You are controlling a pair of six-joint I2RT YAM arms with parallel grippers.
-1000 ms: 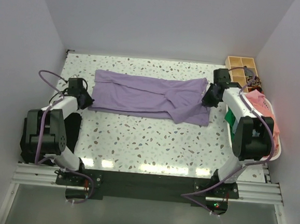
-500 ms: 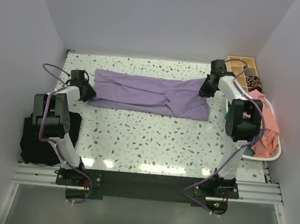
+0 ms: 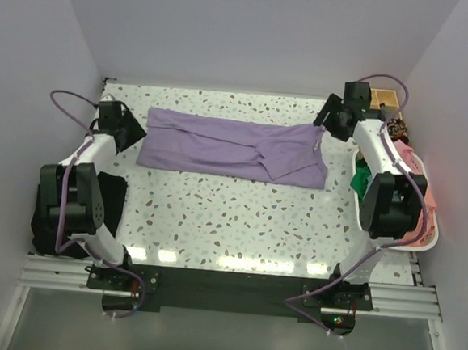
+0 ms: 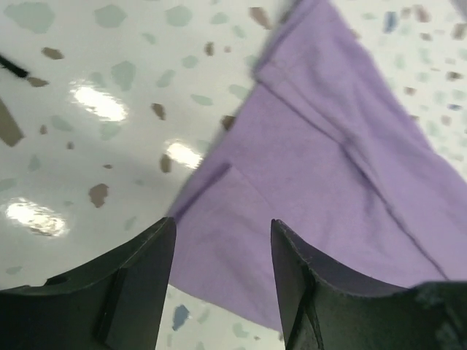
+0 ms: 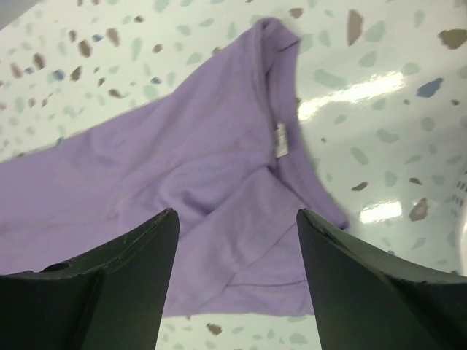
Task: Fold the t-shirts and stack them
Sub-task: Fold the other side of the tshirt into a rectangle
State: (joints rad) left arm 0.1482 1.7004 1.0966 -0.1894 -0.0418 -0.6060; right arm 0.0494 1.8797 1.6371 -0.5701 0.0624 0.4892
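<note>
The lavender t-shirt [image 3: 232,146] lies flat across the far half of the speckled table [image 3: 215,214], folded lengthwise into a long band with a rumpled flap and its collar tag at the right end, while a salmon-pink t-shirt [image 3: 427,208] and a green one [image 3: 361,178] sit crumpled in the white basket [image 3: 433,239] at the right edge.

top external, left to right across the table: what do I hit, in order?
left gripper → lavender t-shirt → right gripper → green shirt → salmon-pink shirt. The black bundle is left out because it overlaps the left arm.
</note>
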